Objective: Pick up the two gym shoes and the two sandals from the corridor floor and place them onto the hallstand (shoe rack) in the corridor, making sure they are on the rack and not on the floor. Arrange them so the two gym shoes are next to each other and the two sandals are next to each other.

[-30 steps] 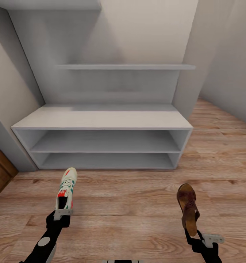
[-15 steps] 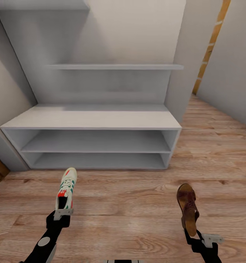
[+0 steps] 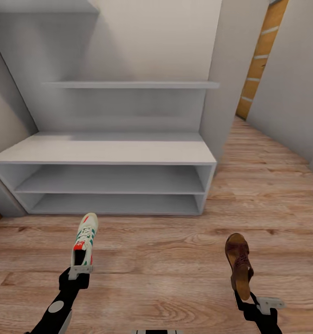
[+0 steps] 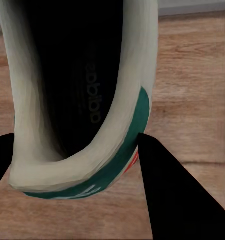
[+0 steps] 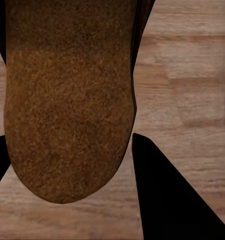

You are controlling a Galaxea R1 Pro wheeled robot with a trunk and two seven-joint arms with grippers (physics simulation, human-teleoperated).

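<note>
The corridor floor [image 3: 175,260] fills the lower half of the head view; the hallstand [image 3: 105,150] stands across the middle left, its flat top and both open shelves bare, so by my reading nothing is placed yet. You carry two of the four items: the left pincer [image 3: 80,270] is clenched on the heel of a gym shoe [image 3: 84,239], toe pointing toward the rack, low left of centre; the left wrist view shows the heel rim [image 4: 77,180] between the dark fingers [image 4: 177,200]. The right pincer [image 3: 244,297] grips the heel of a sandal [image 3: 238,262] at lower right, its tan sole [image 5: 67,100] facing the right wrist camera. What is left for you: set both on the rack, then fetch the other gym shoe and sandal and pair each beside its mate.
</note>
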